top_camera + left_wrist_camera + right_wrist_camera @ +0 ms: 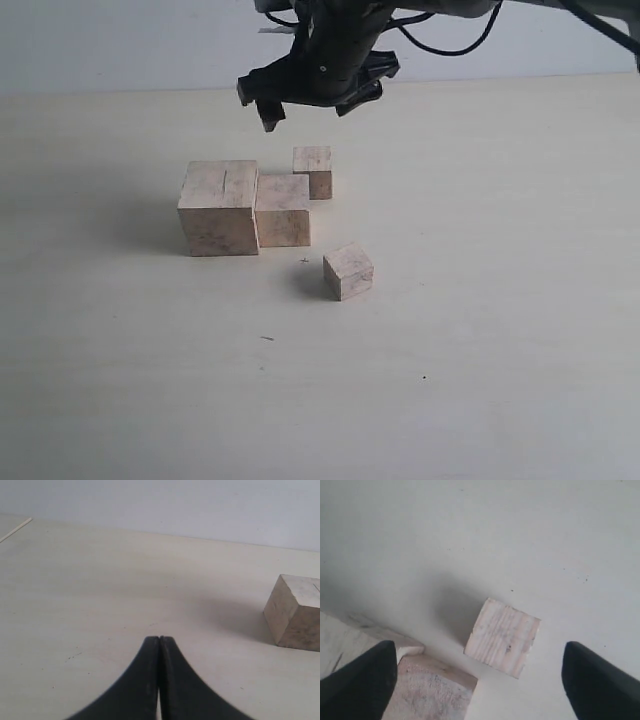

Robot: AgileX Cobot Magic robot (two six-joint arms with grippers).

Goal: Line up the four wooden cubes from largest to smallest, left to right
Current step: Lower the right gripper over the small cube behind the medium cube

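Cubes (218, 208): pale mottled raw wood, matt; table (500, 350) smooth, perhaps laminate.

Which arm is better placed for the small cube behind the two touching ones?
Right: the right gripper, open, hangs above that small cube; the left gripper is shut, away from the cubes.

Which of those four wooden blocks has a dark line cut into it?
The largest cube, leftmost of the four in the exterior view: a thin dark groove crosses its top face. The three smaller cubes show none.
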